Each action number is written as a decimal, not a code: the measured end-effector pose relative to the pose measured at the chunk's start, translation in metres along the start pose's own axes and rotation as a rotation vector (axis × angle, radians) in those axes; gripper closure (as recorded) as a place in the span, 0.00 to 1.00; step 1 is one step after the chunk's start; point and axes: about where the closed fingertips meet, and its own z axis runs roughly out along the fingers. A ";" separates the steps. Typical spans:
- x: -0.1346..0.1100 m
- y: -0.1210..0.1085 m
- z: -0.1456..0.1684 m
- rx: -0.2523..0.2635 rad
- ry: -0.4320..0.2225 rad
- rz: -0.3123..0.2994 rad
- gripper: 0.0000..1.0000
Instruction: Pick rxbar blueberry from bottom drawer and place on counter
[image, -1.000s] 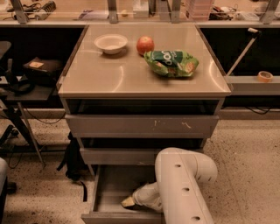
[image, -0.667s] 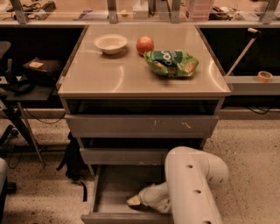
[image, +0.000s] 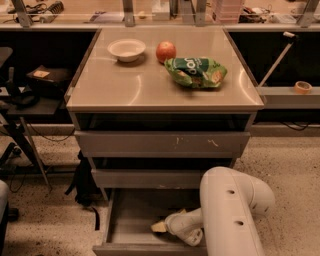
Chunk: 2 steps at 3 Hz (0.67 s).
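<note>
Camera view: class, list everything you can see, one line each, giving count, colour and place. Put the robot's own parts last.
counter: one, beige-grey, top of the cabinet
bowl: one, white, counter's far left
apple: one, red, right of the bowl
chip bag: one, green, counter's right side
scratched drawer front: one, grey, below the counter
bottom drawer: one, grey-brown, pulled open at floor level
tape roll: one, tan, ledge at right
arm: one, white, reaching down into the bottom drawer
gripper: one, pale, inside the bottom drawer
</note>
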 end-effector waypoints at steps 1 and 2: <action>0.011 0.030 0.008 -0.057 0.026 -0.017 0.00; 0.011 0.030 0.008 -0.057 0.026 -0.017 0.00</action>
